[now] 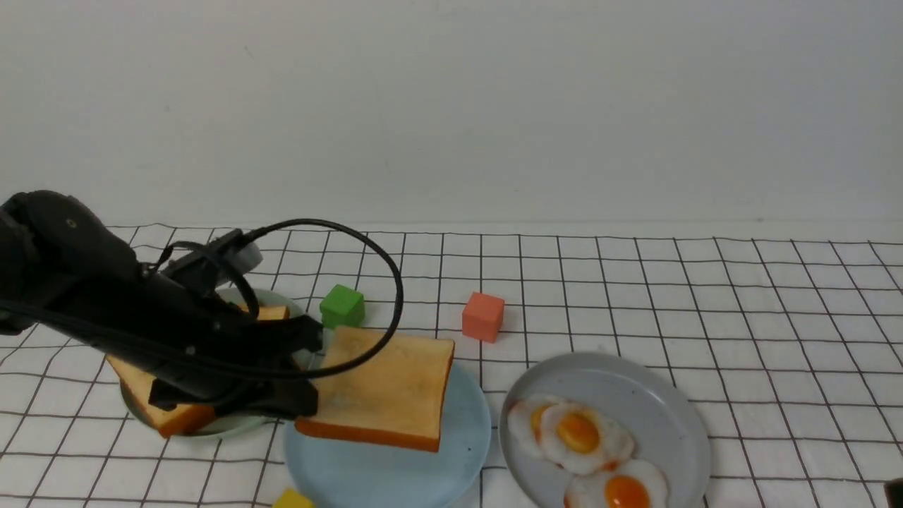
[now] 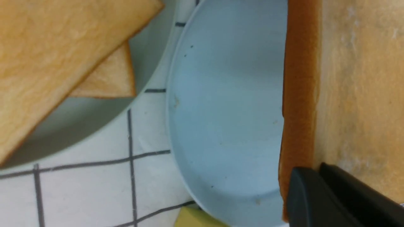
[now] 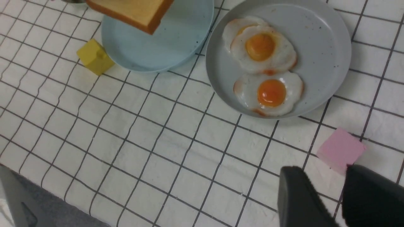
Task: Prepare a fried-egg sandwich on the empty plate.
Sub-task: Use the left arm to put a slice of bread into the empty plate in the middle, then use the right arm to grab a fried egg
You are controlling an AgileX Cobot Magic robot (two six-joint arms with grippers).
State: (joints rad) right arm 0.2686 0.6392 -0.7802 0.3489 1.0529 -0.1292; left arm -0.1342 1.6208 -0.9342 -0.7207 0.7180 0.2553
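Left claw [image 1: 314,374] pinches toast slice [image 1: 388,384] at crust edge over blue plate [image 1: 381,473]; likely light, stiff. Right claw [image 3: 337,201] part-open, empty.

No readable text, labels, brands, numbers or signs in any view. The tiny dark specks on the light-blue plate [image 2: 221,94] look like glaze flecks, not print. The left arm housing [image 1: 70,247] is dark and blurry, so a small marking there possibly goes unread.
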